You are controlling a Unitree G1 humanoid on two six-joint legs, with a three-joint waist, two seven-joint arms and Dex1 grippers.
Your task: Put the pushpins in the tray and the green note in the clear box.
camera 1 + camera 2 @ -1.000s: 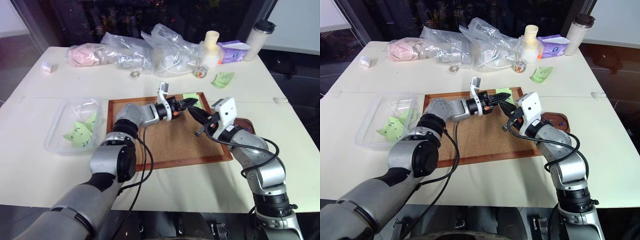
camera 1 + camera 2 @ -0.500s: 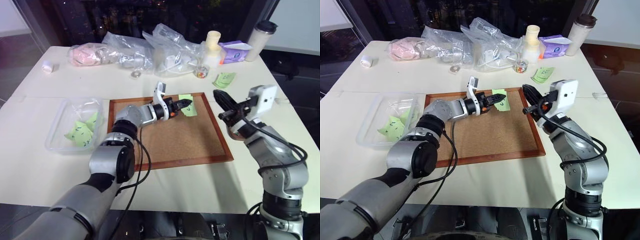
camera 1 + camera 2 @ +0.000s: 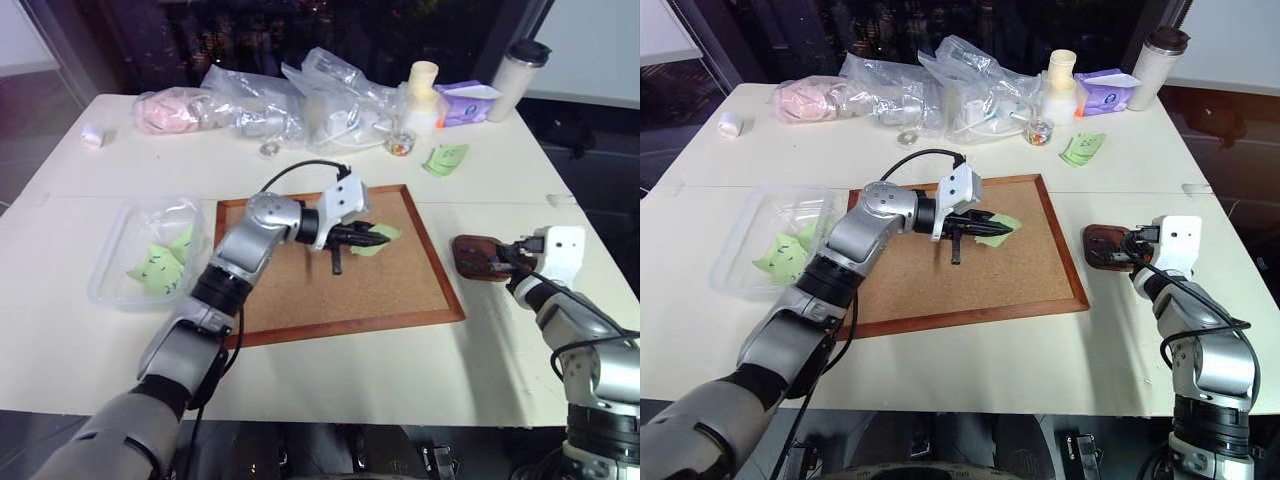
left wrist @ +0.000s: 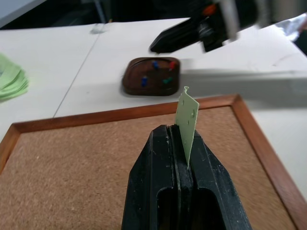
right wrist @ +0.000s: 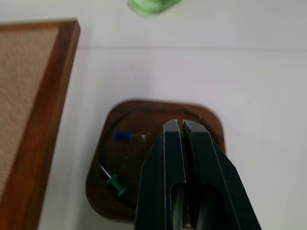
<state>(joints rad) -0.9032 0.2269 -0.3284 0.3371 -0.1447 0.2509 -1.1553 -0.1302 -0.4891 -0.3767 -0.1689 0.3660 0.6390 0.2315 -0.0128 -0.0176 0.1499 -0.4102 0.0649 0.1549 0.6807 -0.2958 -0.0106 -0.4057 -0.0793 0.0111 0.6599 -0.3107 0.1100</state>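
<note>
The left hand (image 4: 180,167) is clamped on the green note (image 4: 186,120), holding it above the cork board (image 3: 390,290) near its far edge. The right hand (image 5: 181,132) hangs closed over the tray (image 3: 472,255) by the table's right edge — whether it holds a pin, I cannot tell. Pushpins (image 4: 154,79) lie in that tray. Likely step: carrying the note — it has yet to reach the clear box (image 3: 115,275) at the table's left side.
</note>
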